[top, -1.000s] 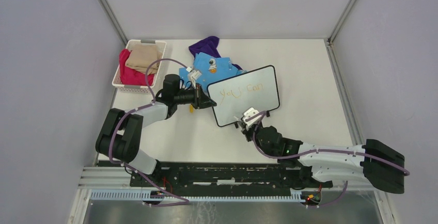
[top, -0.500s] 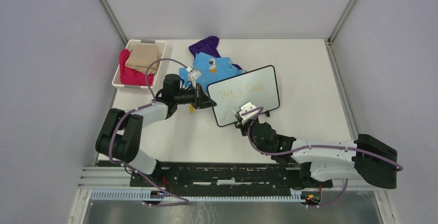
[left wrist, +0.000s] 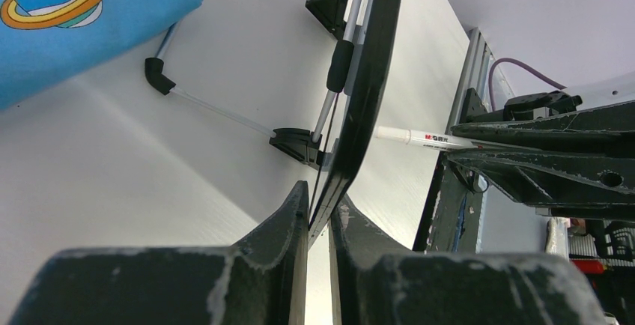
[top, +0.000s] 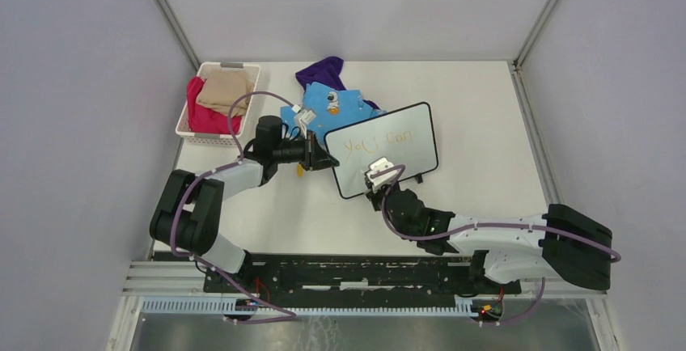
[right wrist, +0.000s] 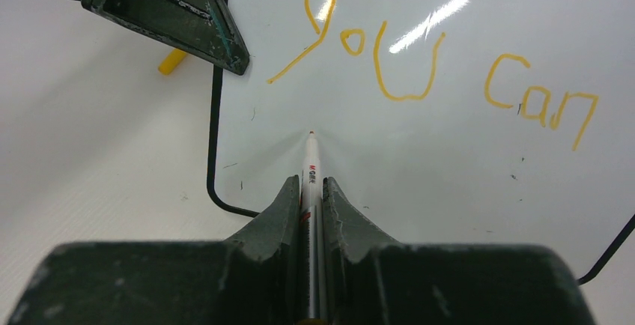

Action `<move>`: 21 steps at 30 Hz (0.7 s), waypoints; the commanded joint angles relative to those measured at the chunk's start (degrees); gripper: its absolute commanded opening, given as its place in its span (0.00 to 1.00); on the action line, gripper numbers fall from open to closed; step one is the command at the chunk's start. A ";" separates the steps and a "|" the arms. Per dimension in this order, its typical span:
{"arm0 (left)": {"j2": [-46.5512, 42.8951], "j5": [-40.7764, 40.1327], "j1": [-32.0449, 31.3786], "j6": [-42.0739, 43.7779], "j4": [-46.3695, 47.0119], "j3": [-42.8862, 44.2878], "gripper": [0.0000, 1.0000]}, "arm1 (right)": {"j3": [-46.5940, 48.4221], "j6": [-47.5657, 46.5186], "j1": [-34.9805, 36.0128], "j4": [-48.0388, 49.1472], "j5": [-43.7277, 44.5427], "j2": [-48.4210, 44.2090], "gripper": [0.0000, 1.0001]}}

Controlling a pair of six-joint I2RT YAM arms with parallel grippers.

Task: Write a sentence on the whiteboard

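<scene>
The whiteboard (top: 396, 161) stands tilted at mid-table, white with a thin black frame (right wrist: 213, 138). On it the orange sentence reads "you can" (right wrist: 419, 70) in one line, also faint in the top view (top: 376, 141). My left gripper (top: 328, 159) is shut on the board's left edge (left wrist: 352, 138). My right gripper (right wrist: 311, 186) is shut on a white marker (right wrist: 311, 162). The marker tip rests at the board's lower left, below "you". The marker also shows in the left wrist view (left wrist: 423, 139), tip against the board face.
A white basket (top: 188, 124) of red and tan clothes sits back left. A blue shirt (top: 323, 102) and purple cloth (top: 322, 69) lie behind the board. A yellow marker cap (right wrist: 171, 61) lies on the table left of the board.
My right gripper with the marker has moved left and up along the board's lower part, to beneath "you". The left gripper and the board have not moved.
</scene>
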 commanded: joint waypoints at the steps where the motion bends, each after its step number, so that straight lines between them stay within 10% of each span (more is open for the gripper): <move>1: 1.17 -3.70 -0.17 2.28 -4.80 0.47 0.02 | 2.64 1.68 -0.46 2.16 1.67 0.80 0.00; 21: 1.05 -3.80 -0.21 2.37 -4.98 0.59 0.02 | -0.25 5.58 -1.76 -0.18 1.23 1.93 0.00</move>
